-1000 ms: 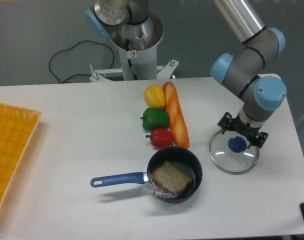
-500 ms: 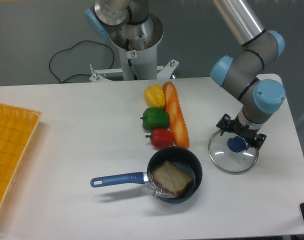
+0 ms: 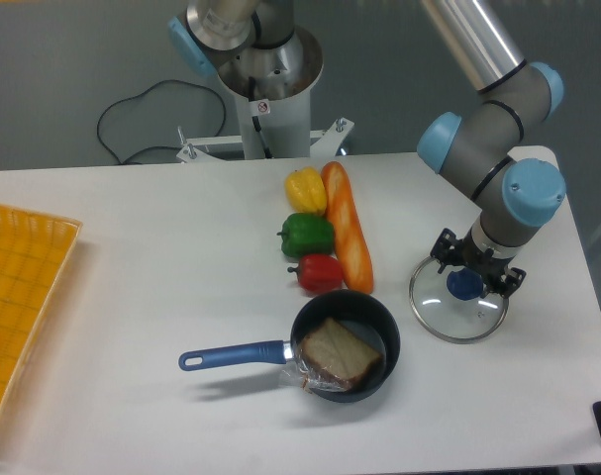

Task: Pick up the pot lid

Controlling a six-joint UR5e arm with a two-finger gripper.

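Tbl (image 3: 181, 247): clear lid (image 3: 456, 321) w/ blue knob (image 3: 464, 285)

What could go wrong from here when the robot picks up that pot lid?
The claw is open, and the lid's blue knob looks slightly off the line between its fingers, so closing might catch it off-centre and tip or nudge the lid.

The lid lies just beside the black pan, so a sideways slip that way could knock it into the rim.
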